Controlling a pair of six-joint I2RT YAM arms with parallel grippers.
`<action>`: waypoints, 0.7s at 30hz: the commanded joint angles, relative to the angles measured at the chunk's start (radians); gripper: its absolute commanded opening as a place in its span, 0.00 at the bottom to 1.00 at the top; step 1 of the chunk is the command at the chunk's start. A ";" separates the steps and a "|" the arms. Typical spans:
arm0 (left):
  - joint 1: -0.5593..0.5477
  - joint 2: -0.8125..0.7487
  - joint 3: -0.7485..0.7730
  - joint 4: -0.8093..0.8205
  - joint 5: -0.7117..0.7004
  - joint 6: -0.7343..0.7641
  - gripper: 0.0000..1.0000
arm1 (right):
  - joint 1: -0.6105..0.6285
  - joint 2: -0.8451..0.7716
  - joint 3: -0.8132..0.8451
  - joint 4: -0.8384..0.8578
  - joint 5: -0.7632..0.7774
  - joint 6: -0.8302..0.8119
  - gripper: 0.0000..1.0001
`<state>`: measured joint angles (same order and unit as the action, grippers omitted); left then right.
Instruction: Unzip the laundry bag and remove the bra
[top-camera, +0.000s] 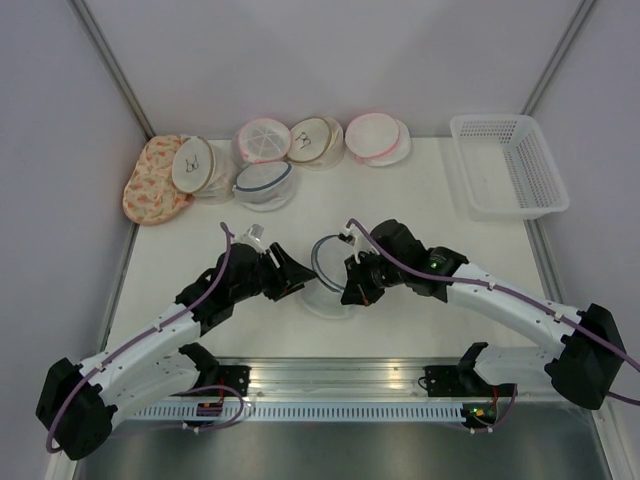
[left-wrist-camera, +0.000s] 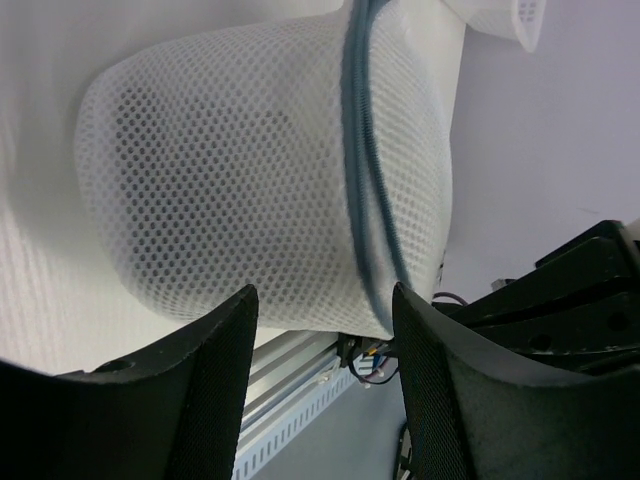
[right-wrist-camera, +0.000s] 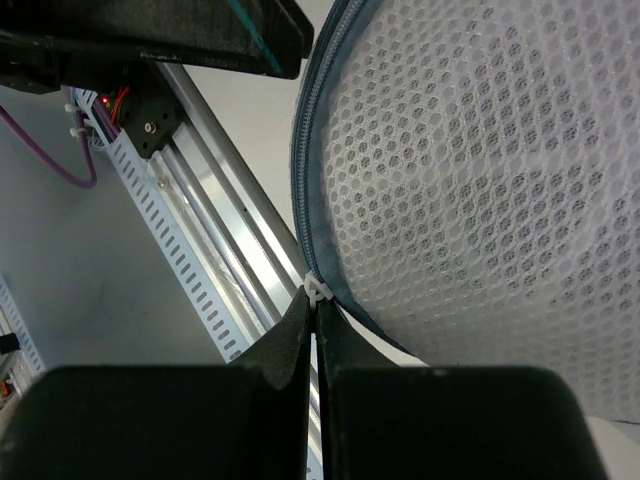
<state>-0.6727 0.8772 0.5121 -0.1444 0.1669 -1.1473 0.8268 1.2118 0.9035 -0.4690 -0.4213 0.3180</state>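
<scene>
The laundry bag (top-camera: 328, 296) hangs above the table between my two grippers, a white mesh dome whose grey-blue zipper rim (top-camera: 318, 256) stands up as a ring. In the right wrist view my right gripper (right-wrist-camera: 317, 300) is shut on the small white zipper pull (right-wrist-camera: 318, 290) at the rim of the bag (right-wrist-camera: 480, 180). My left gripper (left-wrist-camera: 325, 340) is open, and its black fingers (left-wrist-camera: 215, 380) stand just short of the mesh side of the bag (left-wrist-camera: 230, 180) with nothing between them. The bra is hidden.
A white plastic basket (top-camera: 505, 165) stands at the back right. Along the back lie several other mesh bags (top-camera: 263, 140) and a floral pouch (top-camera: 152, 180). A metal rail (top-camera: 330, 385) runs along the near edge under the arms.
</scene>
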 joint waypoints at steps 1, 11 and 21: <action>-0.018 0.003 0.035 0.123 0.003 -0.058 0.61 | 0.021 0.017 0.006 0.035 -0.039 -0.030 0.00; -0.056 0.092 0.025 0.186 -0.007 -0.049 0.61 | 0.043 0.049 0.006 0.044 -0.050 -0.036 0.01; -0.087 0.151 0.023 0.244 -0.012 -0.037 0.11 | 0.051 0.042 0.011 -0.022 0.021 -0.033 0.00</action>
<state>-0.7532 1.0367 0.5133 0.0341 0.1616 -1.1851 0.8726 1.2579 0.9035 -0.4725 -0.4355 0.2989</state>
